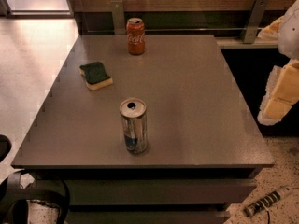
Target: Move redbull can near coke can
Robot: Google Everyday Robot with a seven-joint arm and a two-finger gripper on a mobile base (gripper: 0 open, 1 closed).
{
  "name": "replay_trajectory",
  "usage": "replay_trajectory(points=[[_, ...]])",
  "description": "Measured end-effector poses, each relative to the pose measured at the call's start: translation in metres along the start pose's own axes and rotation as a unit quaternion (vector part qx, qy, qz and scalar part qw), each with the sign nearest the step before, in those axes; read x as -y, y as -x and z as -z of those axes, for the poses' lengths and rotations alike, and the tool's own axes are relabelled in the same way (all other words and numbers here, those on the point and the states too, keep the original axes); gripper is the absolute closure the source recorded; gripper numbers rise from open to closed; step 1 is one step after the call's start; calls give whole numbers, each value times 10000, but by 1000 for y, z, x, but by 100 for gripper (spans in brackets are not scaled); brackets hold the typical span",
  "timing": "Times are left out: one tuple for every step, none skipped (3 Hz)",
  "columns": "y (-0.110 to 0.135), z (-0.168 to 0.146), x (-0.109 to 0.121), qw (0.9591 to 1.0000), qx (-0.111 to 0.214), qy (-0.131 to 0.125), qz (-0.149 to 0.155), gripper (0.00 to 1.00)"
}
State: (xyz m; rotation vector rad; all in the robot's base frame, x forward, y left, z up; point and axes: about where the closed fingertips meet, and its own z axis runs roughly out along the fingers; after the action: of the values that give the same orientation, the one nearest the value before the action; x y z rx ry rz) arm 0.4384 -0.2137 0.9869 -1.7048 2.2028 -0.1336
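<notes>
Two cans stand on grey table (196,101). Redbull can (134,126) upright near the front edge, left of centre, silver top showing. Coke can (136,36) upright at the far edge, well apart, roughly straight behind it. Green-topped sponge (96,75) lies between them, off to the left. Gripper (279,94) hangs beyond the table's right side, away from both cans, wide open.

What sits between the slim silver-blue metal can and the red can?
Only bare tabletop, camera view; the green sponge lies leftward. Gripper hangs at right edge.
</notes>
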Motion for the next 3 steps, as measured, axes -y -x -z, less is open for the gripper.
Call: replay_trajectory(points=[[0, 0, 0, 10000, 0, 0, 0, 0], [3, -3, -3, 9995, 292, 75, -39, 0], [2, -26, -13, 9932, 1144, 191, -109, 0]])
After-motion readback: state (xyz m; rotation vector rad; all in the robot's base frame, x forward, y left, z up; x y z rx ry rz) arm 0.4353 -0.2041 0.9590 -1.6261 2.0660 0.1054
